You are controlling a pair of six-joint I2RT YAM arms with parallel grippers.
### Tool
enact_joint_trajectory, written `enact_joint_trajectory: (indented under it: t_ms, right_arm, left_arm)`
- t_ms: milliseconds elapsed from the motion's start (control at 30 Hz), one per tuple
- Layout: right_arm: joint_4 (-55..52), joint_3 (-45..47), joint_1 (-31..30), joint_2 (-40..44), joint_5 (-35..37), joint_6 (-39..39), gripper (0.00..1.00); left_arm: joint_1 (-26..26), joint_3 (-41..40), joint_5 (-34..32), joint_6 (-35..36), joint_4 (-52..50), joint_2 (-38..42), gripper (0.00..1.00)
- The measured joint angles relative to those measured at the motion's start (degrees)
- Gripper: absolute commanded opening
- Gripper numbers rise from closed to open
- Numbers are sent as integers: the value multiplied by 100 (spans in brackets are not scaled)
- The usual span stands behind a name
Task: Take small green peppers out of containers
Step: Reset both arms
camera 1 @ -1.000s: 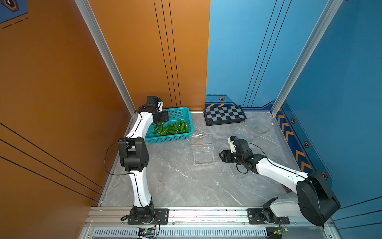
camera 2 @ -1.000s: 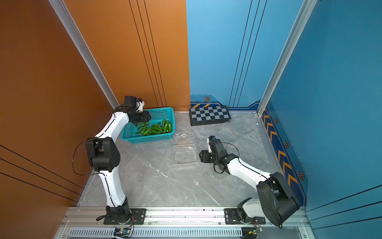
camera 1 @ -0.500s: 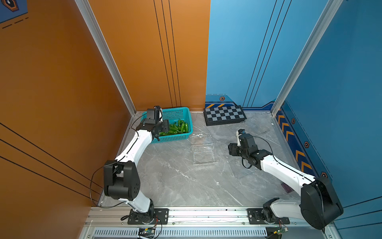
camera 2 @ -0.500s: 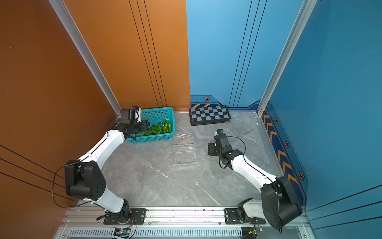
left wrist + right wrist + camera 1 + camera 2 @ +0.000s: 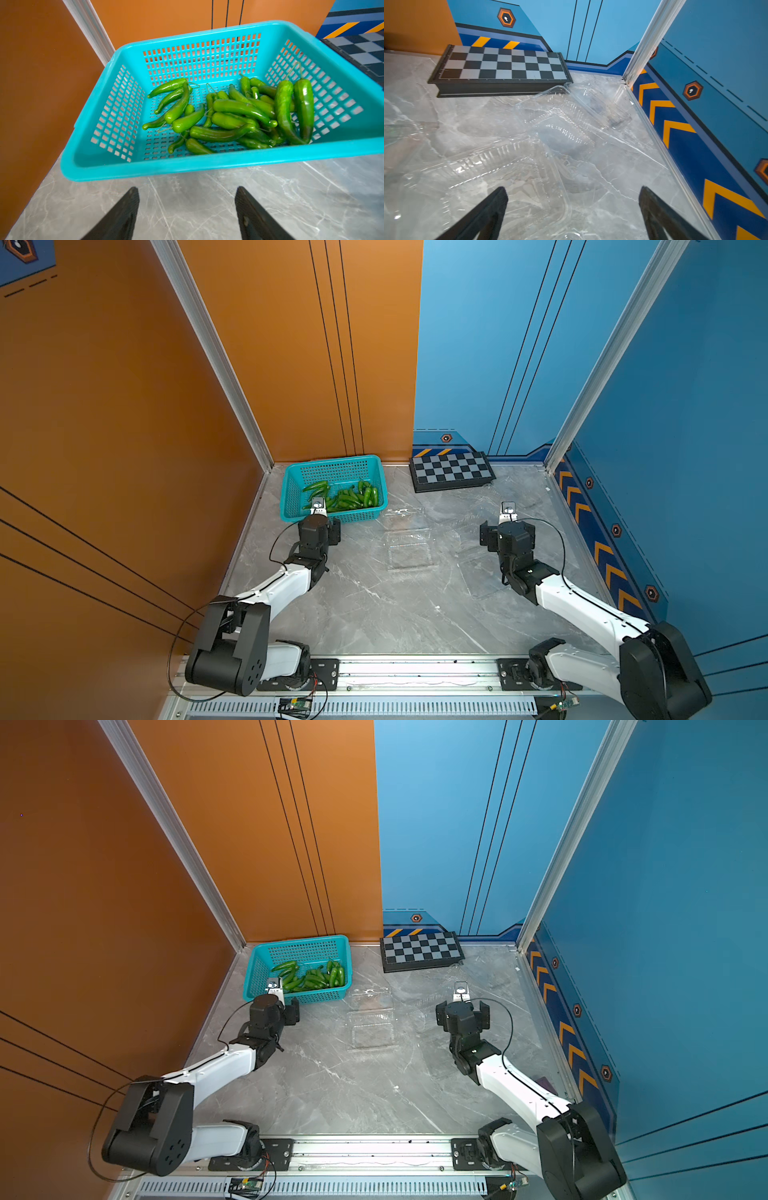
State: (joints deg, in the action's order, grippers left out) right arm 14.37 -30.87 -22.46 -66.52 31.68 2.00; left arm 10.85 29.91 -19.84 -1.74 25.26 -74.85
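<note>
Peppers (image 5: 228,116) all lie in the teal basket (image 5: 207,165) at the far left of the table (image 5: 270,197). Most are heaped toward the basket's right half, w/ a few loose to the left. L claw (image 5: 186,189) sits just on the near side of the basket's near rim, low over the table. Its jaws are wide apart w/ nothing btwn them. The peppers are past that rim, beyond the claw and not touching it.

R claw (image 5: 573,188) is at the right side of the table, jaws spread very wide, holding nothing. Clear boxes (image 5: 560,128) lie overlapping on the table right ahead of it. None reaches in btwn the fingertips, but I can't tell if any touches them. Another open box (image 5: 409,549) lies mid-table btwn the two arms. Chessboard (image 5: 500,62) sits at the far edge, beyond the boxes.
</note>
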Motion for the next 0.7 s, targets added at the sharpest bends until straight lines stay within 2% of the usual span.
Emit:
enact_joint_trajectory:
  t_ms: [133,267,500,700]
  right_arm:
    - [573,306,35,17,85,-236,100]
    - [1043,750,240,66,92,-337,100]
    - [1773,1248,612,76,-68,-372,100]
    - [2514,1552,951,61,-317,-348,100]
  left_arm:
    - [0,-531,-170,197,588,271,84]
    - [-2,-927,-345,387,1161,221,85]
    - [-46,-1384,-422,529,2465,-503,93]
    - [-114,-1414,-446,531,3224,-1117,99]
